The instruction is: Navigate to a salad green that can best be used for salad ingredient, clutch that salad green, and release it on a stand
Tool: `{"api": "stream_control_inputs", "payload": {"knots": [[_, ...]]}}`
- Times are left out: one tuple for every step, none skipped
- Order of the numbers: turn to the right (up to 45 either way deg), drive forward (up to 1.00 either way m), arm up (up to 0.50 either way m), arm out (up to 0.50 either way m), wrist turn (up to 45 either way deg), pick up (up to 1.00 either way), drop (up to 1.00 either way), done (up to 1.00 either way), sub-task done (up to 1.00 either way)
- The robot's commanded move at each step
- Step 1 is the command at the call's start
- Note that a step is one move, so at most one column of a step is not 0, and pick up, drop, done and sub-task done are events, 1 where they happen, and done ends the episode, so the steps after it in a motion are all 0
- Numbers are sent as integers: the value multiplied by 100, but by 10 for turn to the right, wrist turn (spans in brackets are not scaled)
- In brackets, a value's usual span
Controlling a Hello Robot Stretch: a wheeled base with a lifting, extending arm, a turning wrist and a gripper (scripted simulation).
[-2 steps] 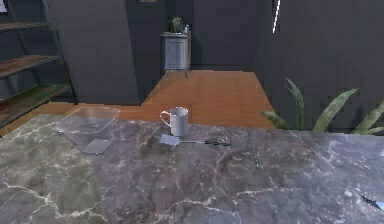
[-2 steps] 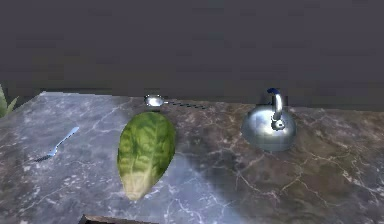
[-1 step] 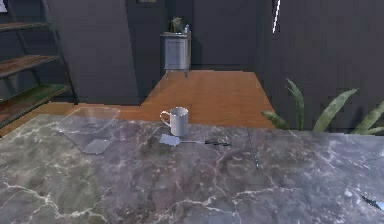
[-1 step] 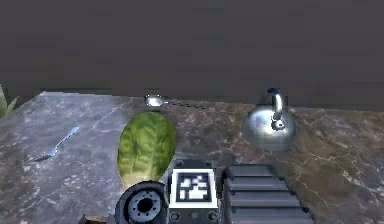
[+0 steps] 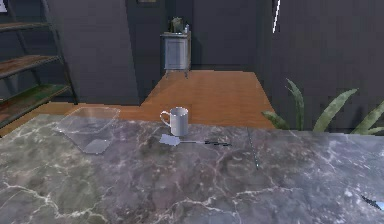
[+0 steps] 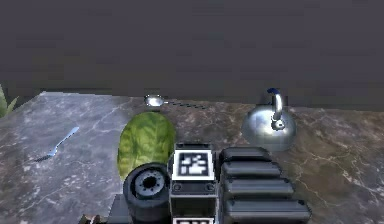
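Observation:
A green leafy salad head (image 6: 146, 142) lies on the dark marble counter (image 6: 80, 120) in the arm side view, just left of the middle. The gripper (image 6: 149, 184) shows as a dark round body at the bottom edge, right below the green head and left of a white marker square (image 6: 193, 165) on the arm. I cannot tell whether it holds anything, since the green head lies on the counter directly behind it. Far down the forward view a small grey stand (image 5: 177, 52) with a little plant on top sits against the dark wall.
A shiny kettle (image 6: 270, 122), a long metal spoon (image 6: 160, 101) and a fork (image 6: 58, 146) lie on the counter. The forward view shows a white mug (image 5: 177, 120), a clear glass piece (image 5: 90, 128), a shelf unit (image 5: 25, 70) at left, plant leaves (image 5: 330, 112) at right and an orange floor (image 5: 210, 90).

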Motion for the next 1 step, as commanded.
{"api": "stream_control_inputs", "payload": {"knots": [[0,0,0,0,450,0,0,0,0]]}}
